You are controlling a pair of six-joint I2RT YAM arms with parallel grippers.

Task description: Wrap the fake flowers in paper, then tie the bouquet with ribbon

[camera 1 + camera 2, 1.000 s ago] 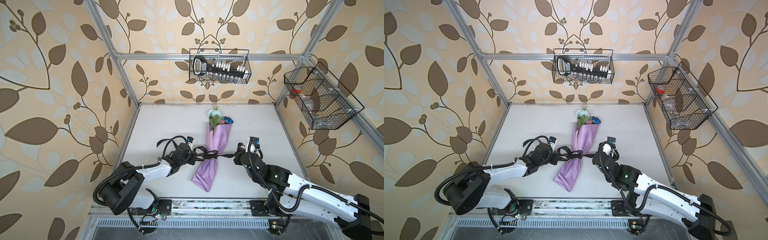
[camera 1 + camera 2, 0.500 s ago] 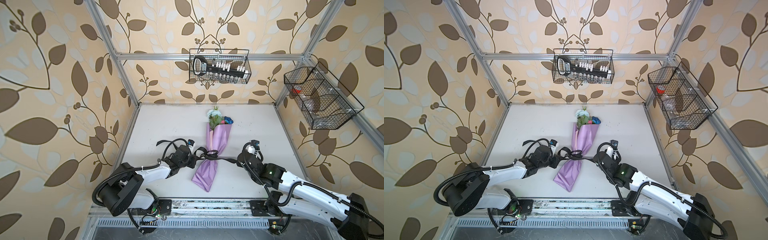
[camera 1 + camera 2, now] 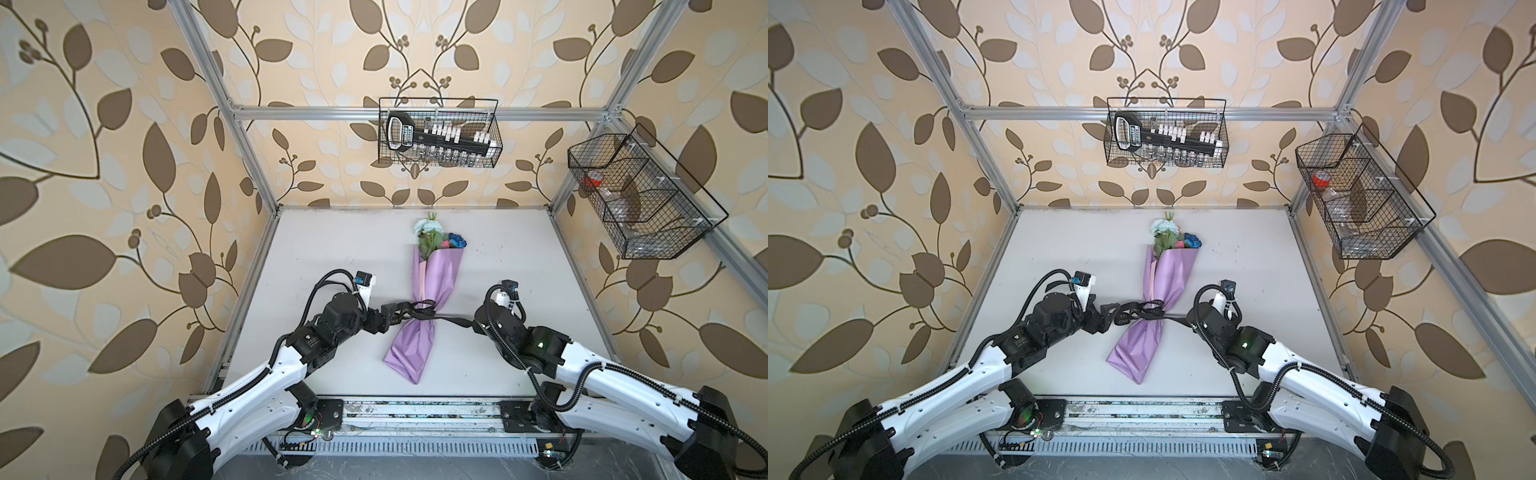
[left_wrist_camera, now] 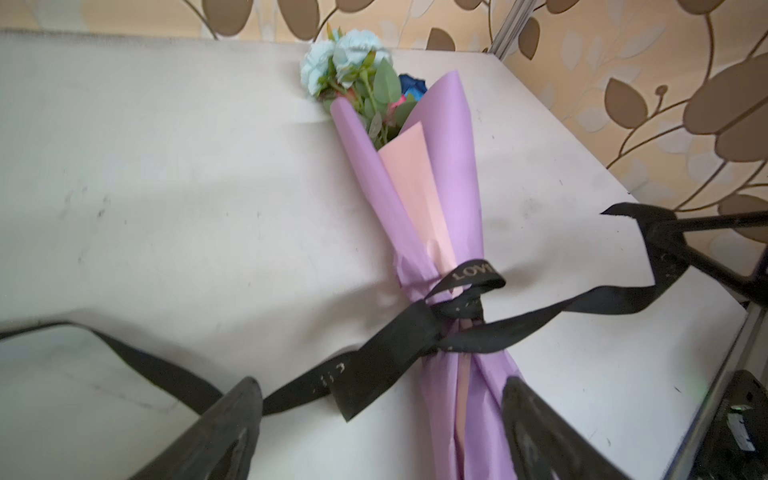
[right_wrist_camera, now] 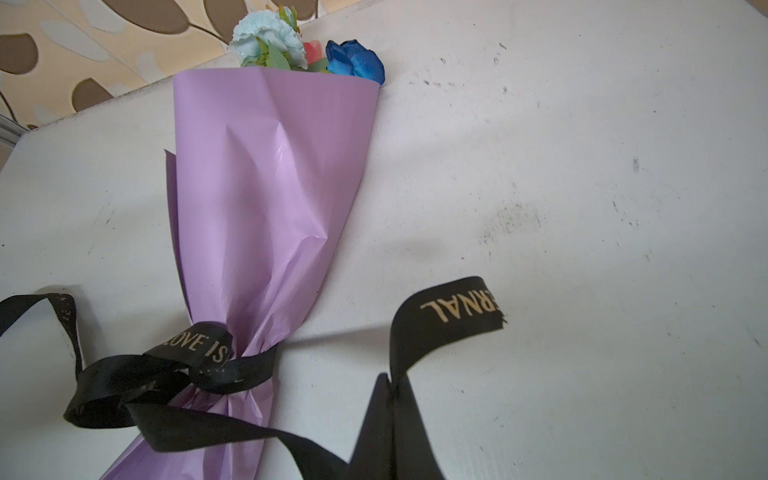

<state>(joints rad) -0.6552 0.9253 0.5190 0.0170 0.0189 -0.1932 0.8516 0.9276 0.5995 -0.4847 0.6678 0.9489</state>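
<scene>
Overview as I see it from the remote station. The white tabletop (image 3: 332, 249) carries a single item, the bouquet (image 3: 428, 286), which shows in both top views. It lies flat along the middle of the tabletop, its lilac wrapping flaring toward the far edge and its crumpled tail slanting toward the near edge, a little to the left. A black ribbon (image 3: 409, 309) with pale lettering (I can read "LOVE IS" in the right wrist view) is knotted round the pinched waist of the wrapping. One tail runs toward the left edge and the other toward the right edge. My left gripper (image 3: 384, 318) sits just beside the bouquet on its left. In the left wrist view its jaws stand wide apart, and the ribbon's left tail lies loose on the tabletop by them, clamped by neither. My right gripper (image 3: 471, 322) sits on the bouquet's other side, apart from the wrapping. Its jaws are pinched together on the right tail, whose free end curls up past the tips in the right wrist view. Smallest are the blooms (image 5: 266, 41), pale blue, pink and dark blue, poking out of the wrapping's far end.
</scene>
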